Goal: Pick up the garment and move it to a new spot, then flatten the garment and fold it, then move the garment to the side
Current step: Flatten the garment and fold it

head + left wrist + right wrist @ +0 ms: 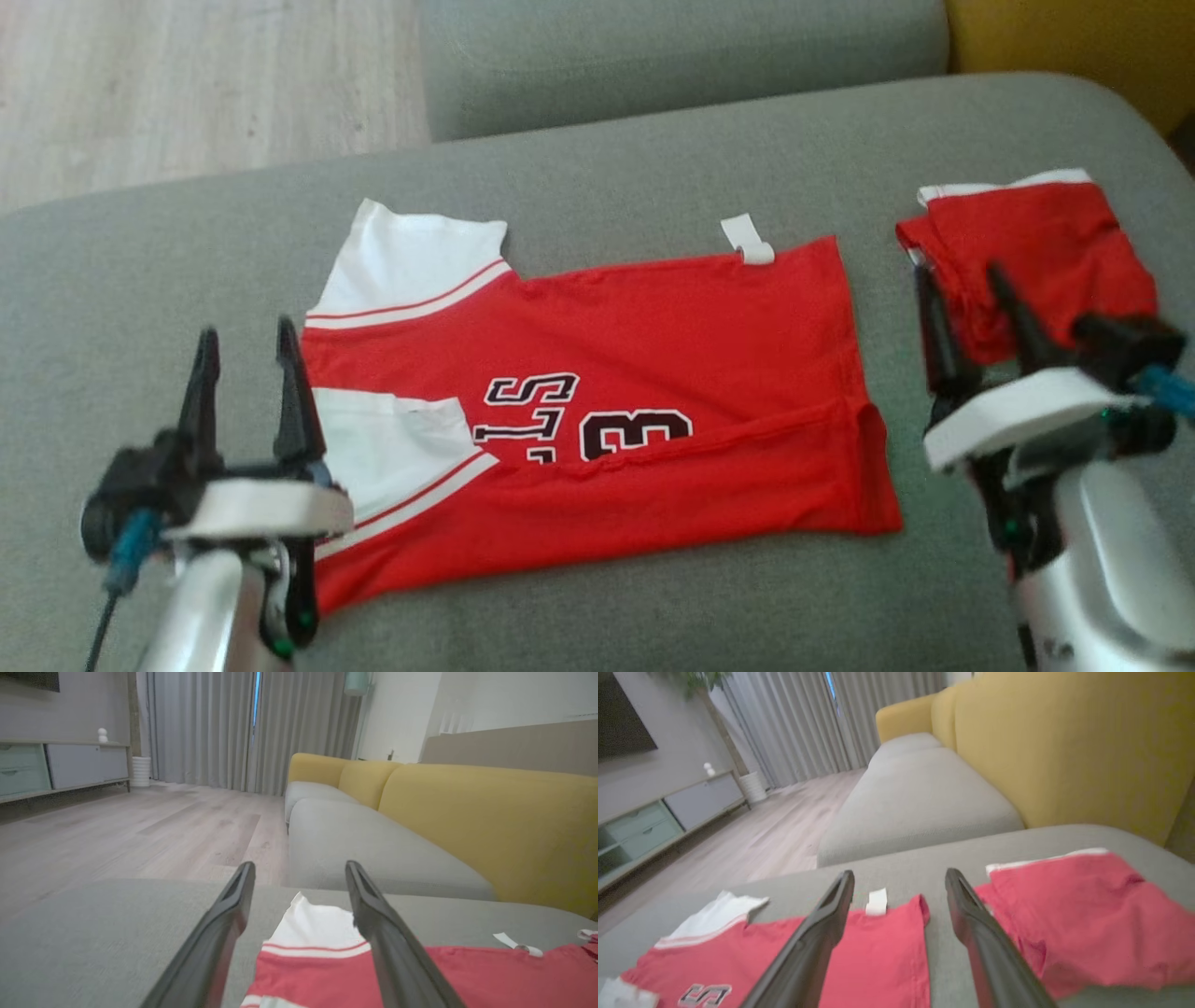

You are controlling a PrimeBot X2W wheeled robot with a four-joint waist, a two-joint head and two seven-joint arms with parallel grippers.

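Note:
The garment (653, 355) is a red jersey with white sleeves and black lettering, lying flat on the grey cushion (607, 168) with its near long edge folded over the print. My left gripper (246, 334) is open at the jersey's sleeve end, nothing between its fingers. In the left wrist view that gripper (300, 865) points toward the far white sleeve of the jersey (490, 975). At the hem end my right gripper (962, 275) is open and holds nothing. In the right wrist view, that gripper (900, 873) straddles the hem corner of the jersey (878, 952).
A second red garment (1036, 243), folded, lies on the cushion just right of my right gripper, also in the right wrist view (1073, 919). A white tag (747, 238) sticks out of the jersey's far edge. Wooden floor (187, 84) lies beyond the cushion; a yellow backrest (467, 812) runs along the right.

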